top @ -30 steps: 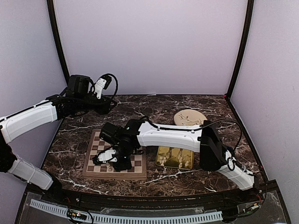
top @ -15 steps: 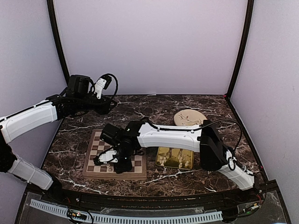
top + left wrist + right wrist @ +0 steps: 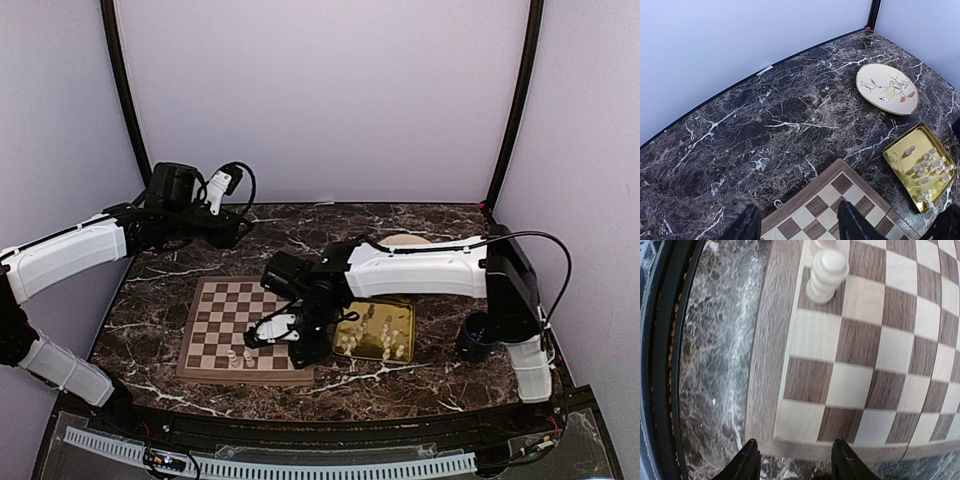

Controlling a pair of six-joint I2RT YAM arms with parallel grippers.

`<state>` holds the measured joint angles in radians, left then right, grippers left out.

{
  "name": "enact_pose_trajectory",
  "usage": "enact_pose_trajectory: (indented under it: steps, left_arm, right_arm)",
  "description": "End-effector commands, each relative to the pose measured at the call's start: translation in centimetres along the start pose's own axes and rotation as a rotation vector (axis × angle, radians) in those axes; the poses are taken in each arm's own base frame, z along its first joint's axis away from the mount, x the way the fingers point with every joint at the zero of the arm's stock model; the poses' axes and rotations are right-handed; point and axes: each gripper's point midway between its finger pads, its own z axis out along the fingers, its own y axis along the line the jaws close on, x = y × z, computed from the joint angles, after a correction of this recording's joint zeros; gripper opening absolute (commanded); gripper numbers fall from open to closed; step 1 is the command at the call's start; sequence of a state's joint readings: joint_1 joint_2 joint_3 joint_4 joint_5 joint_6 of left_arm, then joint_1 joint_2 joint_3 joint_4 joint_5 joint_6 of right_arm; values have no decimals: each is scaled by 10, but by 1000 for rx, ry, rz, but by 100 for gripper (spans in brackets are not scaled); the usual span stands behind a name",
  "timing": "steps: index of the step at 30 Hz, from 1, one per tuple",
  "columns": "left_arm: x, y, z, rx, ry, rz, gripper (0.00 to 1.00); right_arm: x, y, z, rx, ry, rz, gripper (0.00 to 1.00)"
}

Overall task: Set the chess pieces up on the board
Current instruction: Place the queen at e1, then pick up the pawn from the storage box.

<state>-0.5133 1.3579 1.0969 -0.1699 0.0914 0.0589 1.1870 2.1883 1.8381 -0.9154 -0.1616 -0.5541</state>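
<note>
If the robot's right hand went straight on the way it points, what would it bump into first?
Probably the board, on bare squares near its frame; the right hand points down at it, short of a pawn.

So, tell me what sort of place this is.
Probably a robot lab test booth, not a home: plain lavender walls, black frame posts, and a left arm and right arm reaching over a marble-patterned table holding a chessboard.

Robot lab test cell: plain lavender panel walls (image 3: 320, 100), black corner posts (image 3: 517, 100), marble-look table (image 3: 330, 225), left arm (image 3: 65, 258) and right arm (image 3: 420, 272) working over it.
</note>
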Motion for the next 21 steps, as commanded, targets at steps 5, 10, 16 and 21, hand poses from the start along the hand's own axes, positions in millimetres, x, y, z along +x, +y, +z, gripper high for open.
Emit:
enact_pose_trajectory:
  steps: [5, 10, 16, 21]
  left_arm:
    - [4, -4, 3, 30, 19, -17, 55]
    - [5, -5, 5, 38, 28, -21, 55]
    - [6, -4, 5, 33, 30, -20, 55]
    - [7, -5, 6, 38, 34, -22, 55]
  right_arm:
    - [62, -1, -43, 10, -22, 96, 48]
    - [103, -10, -66, 31, -22, 209, 43]
    - [162, -18, -84, 67, 7, 343, 36]
    - [199, -13, -87, 61, 32, 414, 29]
